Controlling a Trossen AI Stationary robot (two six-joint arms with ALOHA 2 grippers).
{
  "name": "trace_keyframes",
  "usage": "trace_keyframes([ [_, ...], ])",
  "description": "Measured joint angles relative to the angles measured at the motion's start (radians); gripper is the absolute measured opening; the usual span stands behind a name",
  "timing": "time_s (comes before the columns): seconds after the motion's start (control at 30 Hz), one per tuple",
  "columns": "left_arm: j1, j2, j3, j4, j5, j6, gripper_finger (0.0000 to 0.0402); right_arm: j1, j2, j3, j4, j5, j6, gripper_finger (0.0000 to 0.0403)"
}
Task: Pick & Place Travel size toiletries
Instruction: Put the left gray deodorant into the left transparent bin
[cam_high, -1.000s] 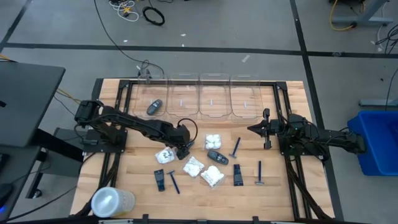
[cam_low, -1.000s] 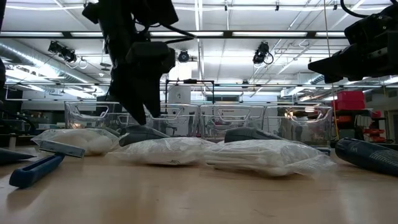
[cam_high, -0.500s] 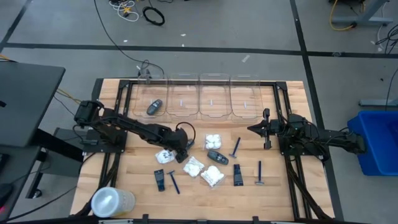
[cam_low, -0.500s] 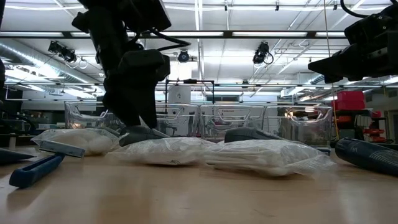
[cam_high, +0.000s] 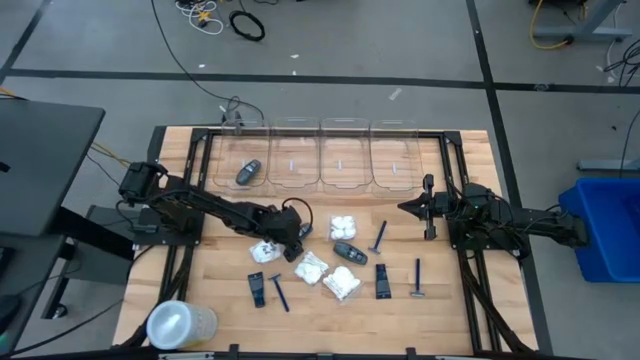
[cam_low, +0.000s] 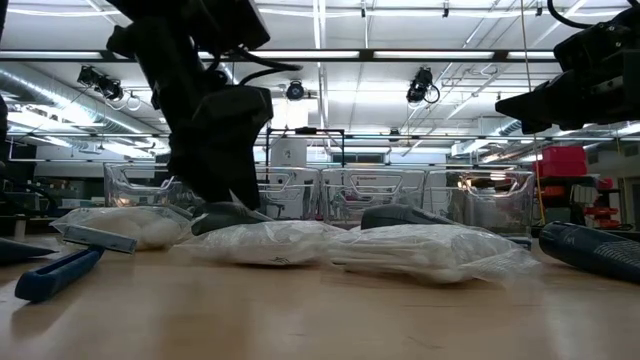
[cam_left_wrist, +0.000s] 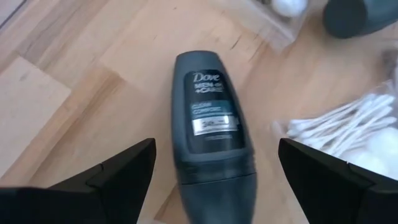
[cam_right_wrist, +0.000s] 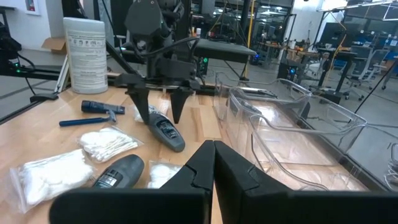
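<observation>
You can read "Dove MEN+CARE" in white on the dark grey oval case (cam_left_wrist: 214, 130) lying between the open fingers of the left tool (cam_left_wrist: 214, 180), with a teal band below it that seems to say "CLEAN COMFORT", while the silver strip underneath is too blurred to read.

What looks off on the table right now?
Nothing spilled or damaged. One grey deodorant already lies in the leftmost clear bin; the rest lie scattered on the wood. The left gripper, open, straddles another deodorant. The right gripper hangs shut.
</observation>
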Motion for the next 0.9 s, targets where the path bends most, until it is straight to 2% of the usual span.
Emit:
trace_keyframes([
  [0.43, 0.0, 0.0, 0.0, 0.017, -0.041, 0.028, 0.0348, 0.0, 0.0, 0.0, 0.0, 0.0, 0.0, 0.0014],
  [0.57, -0.005, 0.0, -0.039, 0.09, -0.037, 0.028, 0.0348, 0.0, 0.0, 0.0, 0.0, 0.0, 0.0, 0.0014],
  [0.9, -0.014, 0.0, -0.084, 0.118, -0.037, 0.018, 0.0348, 0.0, 0.0, 0.0, 0.0, 0.0, 0.0, 0.0014],
])
